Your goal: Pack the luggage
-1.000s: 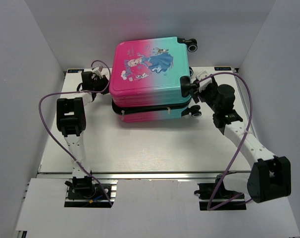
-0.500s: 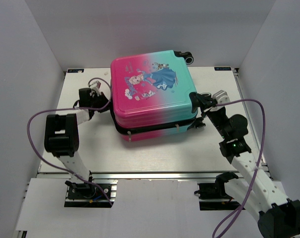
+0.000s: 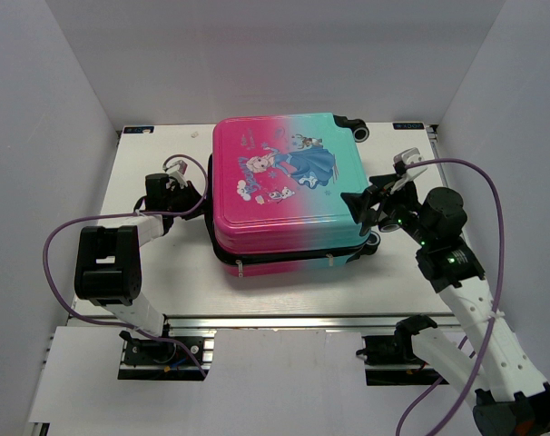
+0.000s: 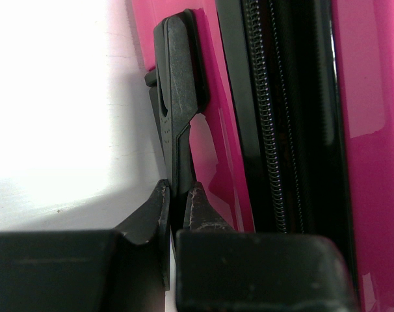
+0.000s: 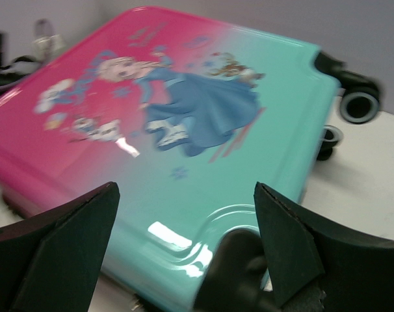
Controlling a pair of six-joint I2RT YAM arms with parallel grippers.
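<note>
Luggage lies flat in the middle of the bench, pink end to the left and teal end to the right. Left fingers are clenched on a black carry handle at its pink edge. Right fingers are spread wide, grasping nothing, above the teal near corner.

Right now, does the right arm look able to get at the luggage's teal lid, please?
Probably yes: the right claw hangs open at the teal corner of the luggage, with nothing between them; the left claw grips a black handle on the pink side.
</note>
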